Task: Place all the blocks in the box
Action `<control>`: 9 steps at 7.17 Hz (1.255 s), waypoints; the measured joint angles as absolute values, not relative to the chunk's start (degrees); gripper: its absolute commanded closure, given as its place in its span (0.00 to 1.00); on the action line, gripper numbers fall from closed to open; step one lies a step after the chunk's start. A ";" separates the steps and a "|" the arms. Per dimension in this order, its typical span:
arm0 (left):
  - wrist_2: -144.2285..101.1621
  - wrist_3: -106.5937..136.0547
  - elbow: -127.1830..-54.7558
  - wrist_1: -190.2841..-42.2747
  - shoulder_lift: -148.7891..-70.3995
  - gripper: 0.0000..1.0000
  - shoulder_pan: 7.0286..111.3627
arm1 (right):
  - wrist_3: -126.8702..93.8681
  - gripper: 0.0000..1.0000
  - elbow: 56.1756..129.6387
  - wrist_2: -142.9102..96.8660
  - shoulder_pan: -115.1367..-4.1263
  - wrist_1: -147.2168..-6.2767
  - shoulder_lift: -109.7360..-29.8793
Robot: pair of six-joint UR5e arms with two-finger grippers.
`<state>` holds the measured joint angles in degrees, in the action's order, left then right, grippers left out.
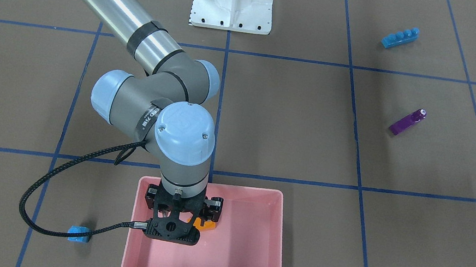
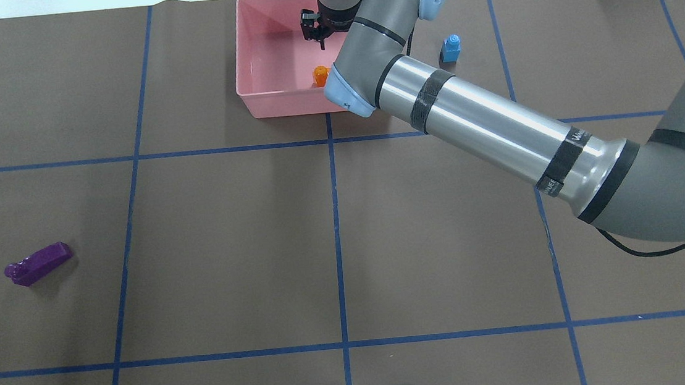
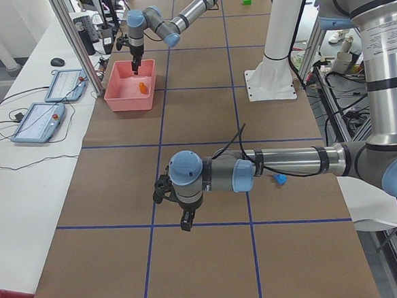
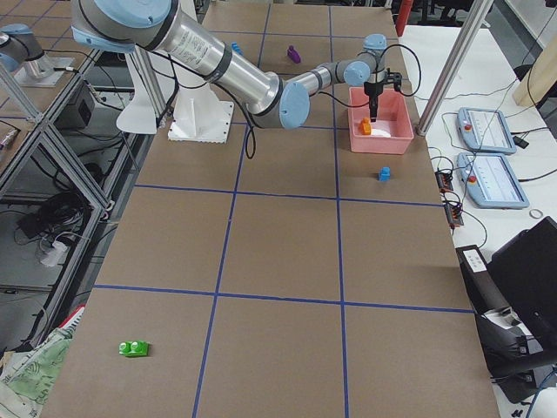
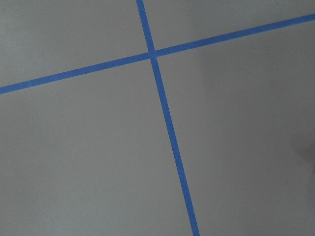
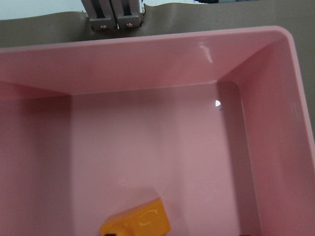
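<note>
1/5 done: orange block [image 6: 138, 221] in box [image 6: 147, 59]. Right end effector [image 6: 114, 17] opening, empty; left end effector [image 3: 184, 222] can't tell. Small blue [image 1: 78, 233], long blue [image 1: 399, 37], purple [image 1: 407, 122], green [image 4: 133, 348] left on counter [image 1: 285, 126].

One camera faces the robot's white base [image 1: 233, 2] from across the desk [image 1: 294, 127], looking steeply down, while another looks forward and down from behind the robot; both share the pink box [image 1: 238, 264] and the blue tape lines [image 1: 414, 75]. Two farther cameras look along the desk from either end. The right wrist camera sits close above the box's floor, the left close over bare desk and crossing tape lines.
</note>
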<state>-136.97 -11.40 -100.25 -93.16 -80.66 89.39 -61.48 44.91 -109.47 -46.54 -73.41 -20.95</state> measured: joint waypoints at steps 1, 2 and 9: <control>-136.95 -11.33 -101.18 -93.18 -80.97 0.00 89.39 | -60.23 0.01 45.20 -110.82 -47.68 -73.60 -20.97; -136.96 -11.17 -101.39 -93.79 -81.95 0.00 89.31 | -58.65 0.00 46.18 -113.80 -49.73 -74.24 -21.36; -140.59 1.35 -100.58 -111.58 -84.71 0.00 74.05 | -36.68 0.00 84.52 -124.27 -61.49 -90.86 -50.62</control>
<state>-140.59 1.35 -100.58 -111.58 -84.71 74.05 -36.68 84.52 -124.27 -61.49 -90.86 -50.62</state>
